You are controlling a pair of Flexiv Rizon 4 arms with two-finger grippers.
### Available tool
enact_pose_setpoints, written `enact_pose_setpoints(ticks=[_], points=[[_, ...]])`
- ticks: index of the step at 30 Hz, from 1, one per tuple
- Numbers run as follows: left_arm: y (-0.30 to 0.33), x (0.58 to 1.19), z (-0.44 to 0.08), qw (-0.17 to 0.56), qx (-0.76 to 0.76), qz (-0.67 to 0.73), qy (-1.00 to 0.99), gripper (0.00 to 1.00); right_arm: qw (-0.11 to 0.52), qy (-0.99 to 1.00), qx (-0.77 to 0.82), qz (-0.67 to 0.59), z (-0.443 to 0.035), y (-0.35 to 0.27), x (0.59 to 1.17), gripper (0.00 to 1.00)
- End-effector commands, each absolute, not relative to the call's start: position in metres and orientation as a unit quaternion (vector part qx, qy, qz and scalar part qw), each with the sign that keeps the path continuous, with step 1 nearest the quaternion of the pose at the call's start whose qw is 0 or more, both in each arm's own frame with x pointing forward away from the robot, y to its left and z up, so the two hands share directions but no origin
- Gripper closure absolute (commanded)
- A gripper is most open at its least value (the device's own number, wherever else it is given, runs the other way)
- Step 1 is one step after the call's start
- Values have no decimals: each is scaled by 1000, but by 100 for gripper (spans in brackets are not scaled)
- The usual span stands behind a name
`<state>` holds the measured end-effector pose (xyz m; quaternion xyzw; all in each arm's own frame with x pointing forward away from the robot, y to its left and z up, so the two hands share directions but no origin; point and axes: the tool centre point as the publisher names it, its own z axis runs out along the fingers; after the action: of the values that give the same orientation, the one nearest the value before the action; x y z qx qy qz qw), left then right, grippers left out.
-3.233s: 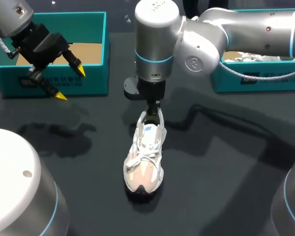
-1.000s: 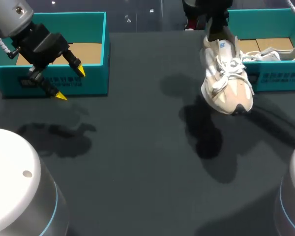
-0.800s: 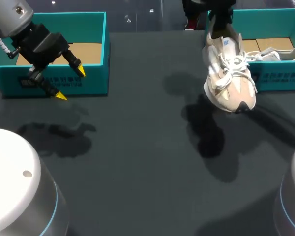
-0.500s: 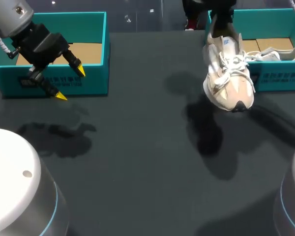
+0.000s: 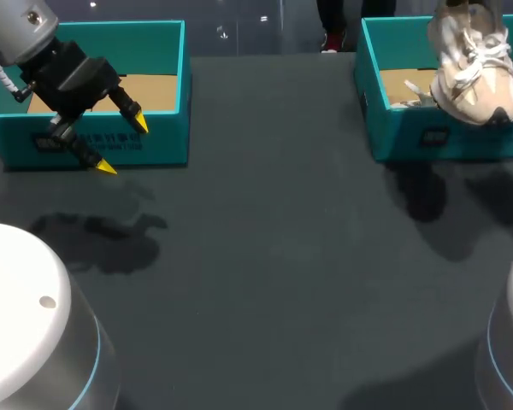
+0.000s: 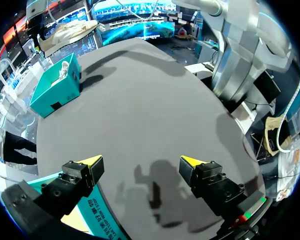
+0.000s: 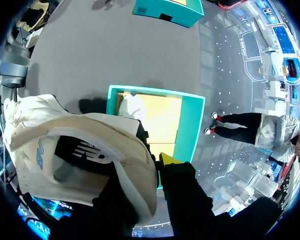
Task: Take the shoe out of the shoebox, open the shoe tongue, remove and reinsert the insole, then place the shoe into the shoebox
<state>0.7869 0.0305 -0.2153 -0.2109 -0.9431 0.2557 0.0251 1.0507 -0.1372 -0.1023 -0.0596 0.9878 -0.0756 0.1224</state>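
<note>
The cream and white shoe point(image 5: 476, 73) hangs toe-down over the right teal shoebox point(image 5: 410, 137). In the right wrist view my right gripper point(image 7: 155, 162) is shut on the shoe's point(image 7: 85, 150) heel collar. One yellow fingertip point(image 7: 166, 159) shows outside the collar and the other is hidden inside the shoe. The open box point(image 7: 191, 130) lies below it. My right gripper is out of the head view. My left gripper point(image 5: 124, 147) hangs open in front of the left teal shoebox point(image 5: 167, 94), holding nothing point(image 6: 141, 161).
A second white shoe point(image 7: 132, 106) lies inside the right box, mostly hidden in the head view. The left box shows a bare cardboard floor point(image 5: 150, 90). Dark tabletop point(image 5: 282, 256) stretches between the two boxes and toward the front edge.
My right arm has carried the shoe up and to the right, from the middle of the table to above the box. The left arm has stayed still.
</note>
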Motion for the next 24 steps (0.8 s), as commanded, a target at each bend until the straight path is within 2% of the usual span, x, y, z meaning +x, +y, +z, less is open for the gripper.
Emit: enact_pose_setpoints(ticks=[1,15,24], points=[[31,786,-215,25,-211,254,-943,0,115,988,-69,-71,-103,-151,1083,100],[31,786,-215,25,-211,254,-943,0,115,988,-69,-71,-103,-151,1083,100],[31,786,-215,25,-211,254,-943,0,136,986,-65,-72,-97,-222,1132,100]])
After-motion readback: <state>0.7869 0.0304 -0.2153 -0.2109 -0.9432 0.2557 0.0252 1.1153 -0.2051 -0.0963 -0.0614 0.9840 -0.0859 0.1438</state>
